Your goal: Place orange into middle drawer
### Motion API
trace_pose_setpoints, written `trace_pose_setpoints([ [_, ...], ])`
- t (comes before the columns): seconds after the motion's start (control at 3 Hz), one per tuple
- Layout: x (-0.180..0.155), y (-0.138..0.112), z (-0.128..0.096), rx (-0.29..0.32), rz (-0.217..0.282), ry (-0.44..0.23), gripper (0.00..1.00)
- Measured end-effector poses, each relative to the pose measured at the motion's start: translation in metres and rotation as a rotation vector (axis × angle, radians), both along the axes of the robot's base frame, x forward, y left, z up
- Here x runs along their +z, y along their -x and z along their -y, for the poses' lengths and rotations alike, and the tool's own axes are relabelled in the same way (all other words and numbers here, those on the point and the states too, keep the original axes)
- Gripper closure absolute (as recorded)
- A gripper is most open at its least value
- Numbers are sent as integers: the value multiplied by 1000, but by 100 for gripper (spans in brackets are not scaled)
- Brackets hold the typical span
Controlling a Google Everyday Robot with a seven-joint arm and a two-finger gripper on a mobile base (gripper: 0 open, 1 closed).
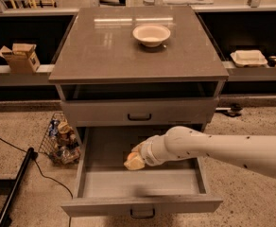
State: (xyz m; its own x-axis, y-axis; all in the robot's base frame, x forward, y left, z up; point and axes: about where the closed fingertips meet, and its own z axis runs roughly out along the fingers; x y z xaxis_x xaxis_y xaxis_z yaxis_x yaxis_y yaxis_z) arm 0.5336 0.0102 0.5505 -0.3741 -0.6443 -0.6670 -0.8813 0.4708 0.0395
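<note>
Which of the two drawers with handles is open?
The lower one, the middle drawer, is pulled out, and the gripper is inside it. The drawer above is shut flat.

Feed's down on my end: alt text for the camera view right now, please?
The robot arm reaches from the picture's right into the open middle drawer, its gripper low over the grey drawer floor; it holds the orange. A white bowl sits on the cabinet top, and the upper drawer is closed.
</note>
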Motion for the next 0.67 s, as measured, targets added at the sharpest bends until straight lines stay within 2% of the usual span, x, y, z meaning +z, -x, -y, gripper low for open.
trace_pose_setpoints([
  [0.67,-87,-22,-29,10,4,-37,100],
])
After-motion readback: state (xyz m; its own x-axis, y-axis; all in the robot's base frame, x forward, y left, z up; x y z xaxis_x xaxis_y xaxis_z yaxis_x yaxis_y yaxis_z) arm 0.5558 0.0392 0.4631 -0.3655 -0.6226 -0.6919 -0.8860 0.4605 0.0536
